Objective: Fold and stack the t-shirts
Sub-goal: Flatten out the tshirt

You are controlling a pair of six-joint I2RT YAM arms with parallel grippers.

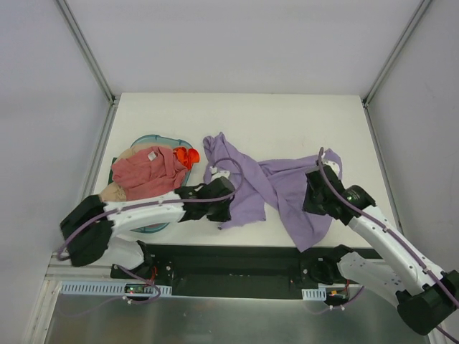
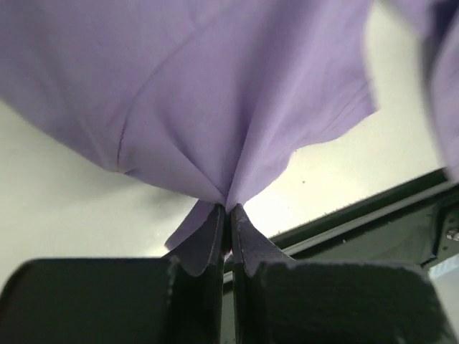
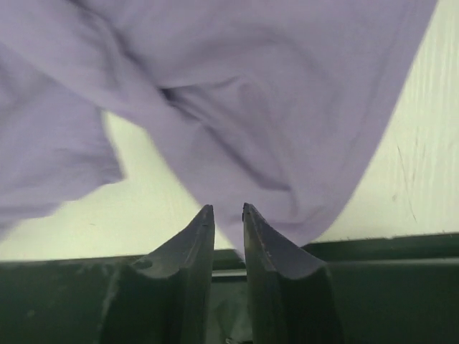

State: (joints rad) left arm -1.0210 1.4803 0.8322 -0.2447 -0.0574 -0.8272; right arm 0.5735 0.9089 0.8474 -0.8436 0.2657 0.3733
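By the table edge (image 1: 269,241), left end effector (image 2: 229,209) pinches lavender tee (image 2: 215,93).

Lavender tee (image 1: 280,188) sprawls crumpled; pink-red tee (image 1: 149,172) lies bunched atop tan tee (image 1: 113,192)

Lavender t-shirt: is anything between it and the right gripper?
Nothing visible. In the right wrist view the lavender t-shirt sits directly ahead of the open right gripper, its edge at the gripper's tips. The left gripper is shut on another fold.
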